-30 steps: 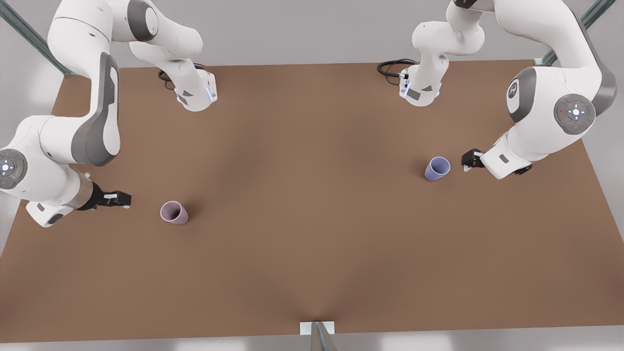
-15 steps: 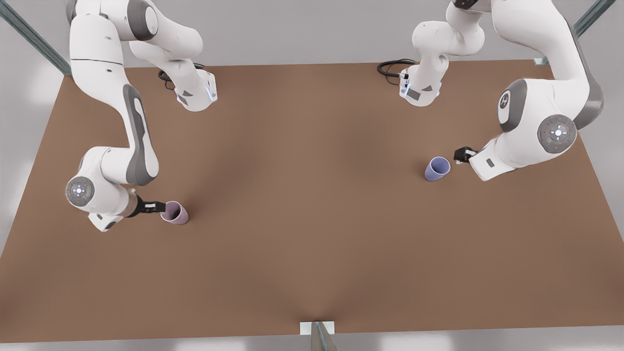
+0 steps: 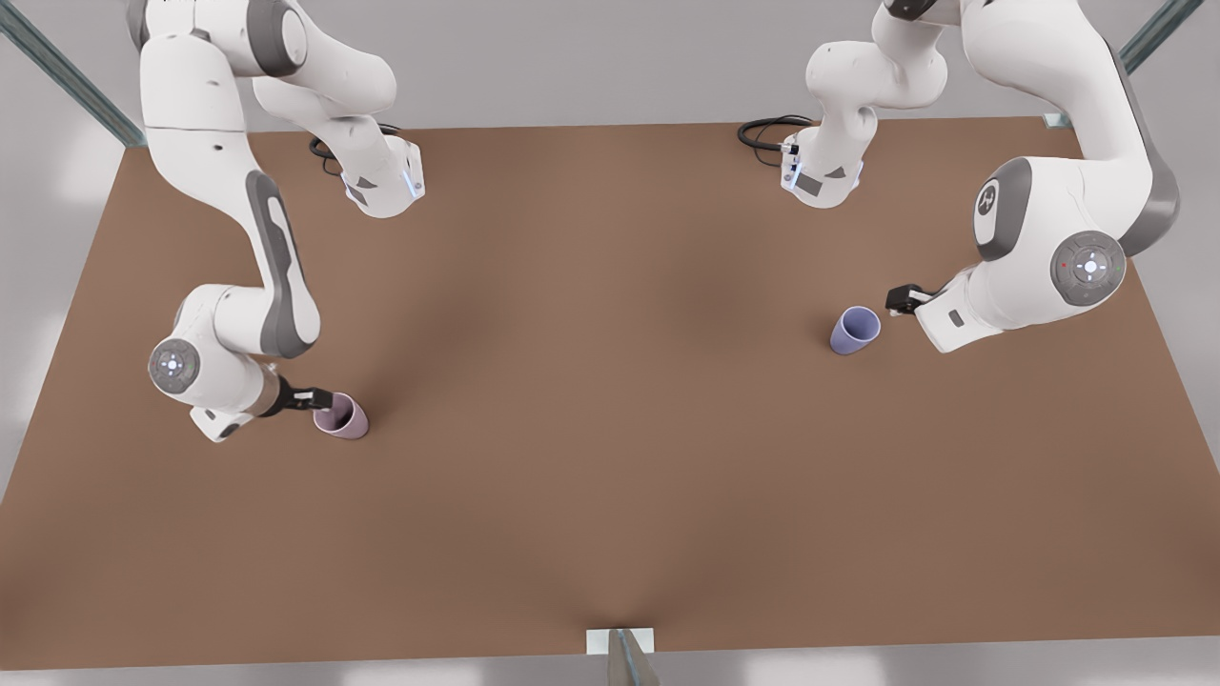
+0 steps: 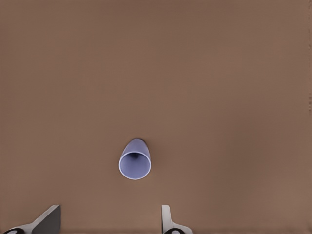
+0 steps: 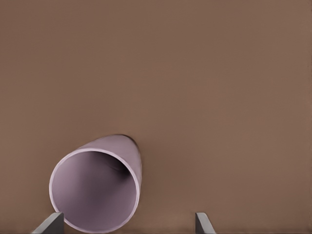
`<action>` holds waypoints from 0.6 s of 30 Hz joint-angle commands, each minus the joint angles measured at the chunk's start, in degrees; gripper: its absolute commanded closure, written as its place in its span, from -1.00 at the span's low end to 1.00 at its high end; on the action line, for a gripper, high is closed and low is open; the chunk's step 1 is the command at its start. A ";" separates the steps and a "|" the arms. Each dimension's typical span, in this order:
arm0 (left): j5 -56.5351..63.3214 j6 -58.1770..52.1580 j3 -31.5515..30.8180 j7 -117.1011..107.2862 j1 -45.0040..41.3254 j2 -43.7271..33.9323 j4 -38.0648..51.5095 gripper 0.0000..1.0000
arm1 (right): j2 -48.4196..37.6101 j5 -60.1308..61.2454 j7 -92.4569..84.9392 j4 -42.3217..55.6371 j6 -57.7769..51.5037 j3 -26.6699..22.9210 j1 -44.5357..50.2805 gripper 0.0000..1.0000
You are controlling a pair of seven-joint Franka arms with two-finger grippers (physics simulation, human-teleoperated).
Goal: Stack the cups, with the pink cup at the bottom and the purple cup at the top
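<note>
The cups stood upright and well apart on a bare brown table (image 3: 610, 429) against a grey wall. Black cables (image 3: 762, 131) coiled by one arm's base at the far edge. The pink cup (image 3: 340, 416) sat toward the front view's left, the right gripper (image 3: 319, 399) at its rim, fingers (image 5: 48, 224) spread wide, perhaps touching. The purple cup (image 3: 854, 330) sat toward the front view's right, the left gripper (image 3: 904, 301) just beside it, fingers (image 4: 46, 222) parted, gripping nothing.

Pink cup (image 5: 95, 187) rim cropped at edge; right end effector (image 5: 129, 225) fingertips barely visible.
</note>
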 commanded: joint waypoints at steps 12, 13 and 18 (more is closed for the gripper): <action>-0.03 -0.35 0.01 0.64 -0.01 -0.06 0.11 -1.00 | 4.17 0.66 -1.21 -0.28 3.67 -0.02 0.01 -1.00; -0.03 -0.35 0.01 0.64 -0.01 -0.06 0.02 -1.00 | 4.17 0.66 -1.21 -0.28 3.67 -0.02 0.09 -1.00; -0.03 -0.44 -0.08 0.64 -0.01 -0.06 0.02 -1.00 | 5.84 0.75 -1.21 -0.28 3.85 -0.02 0.09 -1.00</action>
